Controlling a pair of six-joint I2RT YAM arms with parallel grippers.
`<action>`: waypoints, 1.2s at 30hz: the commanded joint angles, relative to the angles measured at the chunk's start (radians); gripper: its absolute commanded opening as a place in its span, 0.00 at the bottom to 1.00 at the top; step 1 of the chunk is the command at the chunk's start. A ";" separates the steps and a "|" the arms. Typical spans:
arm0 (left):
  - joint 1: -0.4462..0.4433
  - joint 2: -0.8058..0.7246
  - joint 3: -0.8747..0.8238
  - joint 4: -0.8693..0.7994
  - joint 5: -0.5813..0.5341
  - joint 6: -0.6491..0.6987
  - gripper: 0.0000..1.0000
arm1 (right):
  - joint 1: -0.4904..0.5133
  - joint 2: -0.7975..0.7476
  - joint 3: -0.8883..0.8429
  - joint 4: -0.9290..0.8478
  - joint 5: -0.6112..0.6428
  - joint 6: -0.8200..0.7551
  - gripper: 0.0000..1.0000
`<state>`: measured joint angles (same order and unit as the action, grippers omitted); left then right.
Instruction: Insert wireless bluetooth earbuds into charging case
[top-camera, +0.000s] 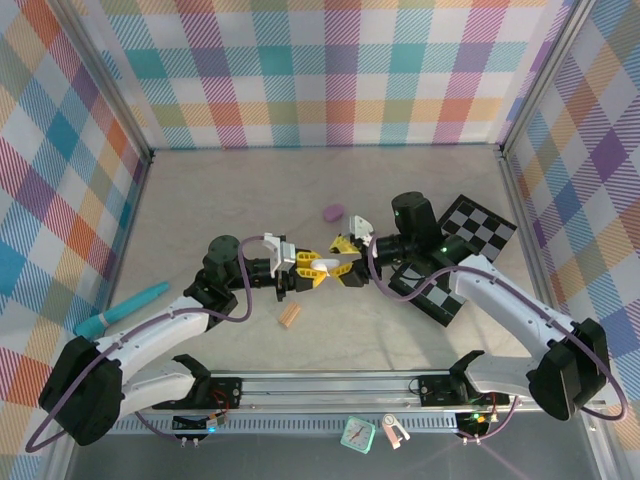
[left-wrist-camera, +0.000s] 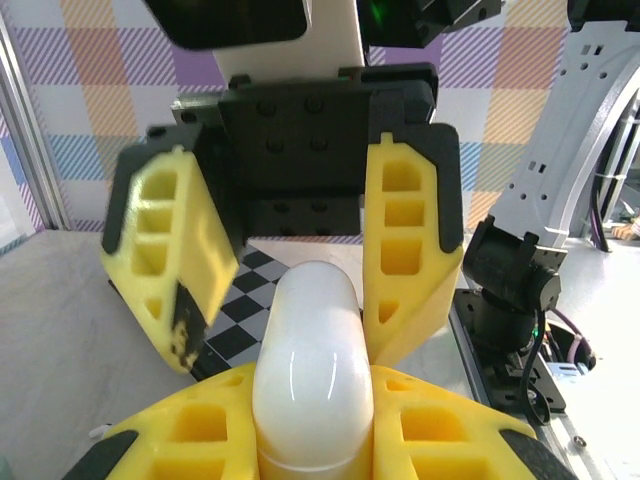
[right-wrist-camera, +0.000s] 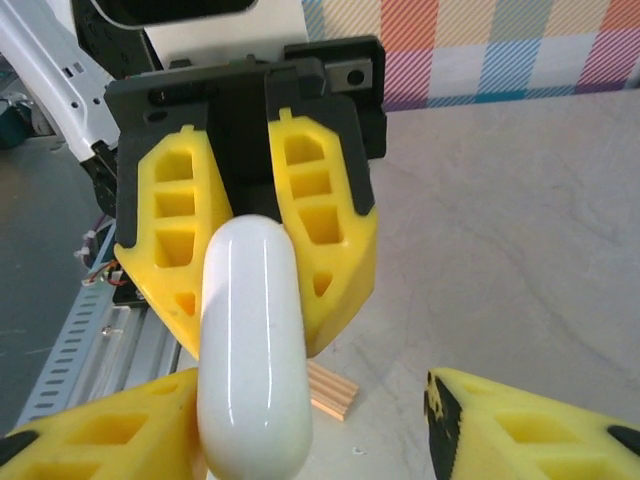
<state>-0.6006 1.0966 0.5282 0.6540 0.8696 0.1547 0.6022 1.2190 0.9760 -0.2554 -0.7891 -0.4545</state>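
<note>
left gripper (left-wrist-camera: 312, 435): was seen pressed together on the white charging case (left-wrist-camera: 312, 365), with one yellow finger on each side of it.
right gripper (right-wrist-camera: 300, 400): was seen spread around the case's other end (one finger close against it, the other well apart).
white charging case: was gripped in the air between the two grippers, above the middle of the table (top-camera: 300, 190).
purple pebble-like item (top-camera: 333, 211): was seen lying on the table beyond the grippers.
tan ridged block (top-camera: 290, 317): was seen on the table, near the left gripper.
checkered board (top-camera: 480, 226): was seen at the right, partly covered by the right arm.
</note>
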 joint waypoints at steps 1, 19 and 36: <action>-0.011 0.012 0.030 0.103 0.032 -0.019 0.09 | -0.002 0.003 0.020 -0.012 -0.031 -0.018 0.47; -0.011 -0.005 0.059 -0.068 0.031 0.017 0.31 | -0.002 -0.027 0.038 -0.054 -0.028 -0.040 0.11; -0.010 -0.014 0.050 -0.071 0.020 0.025 0.16 | -0.002 -0.020 0.040 -0.047 -0.029 -0.026 0.11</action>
<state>-0.6006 1.1027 0.5552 0.5720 0.8623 0.1547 0.6029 1.2072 0.9840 -0.3092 -0.8024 -0.4828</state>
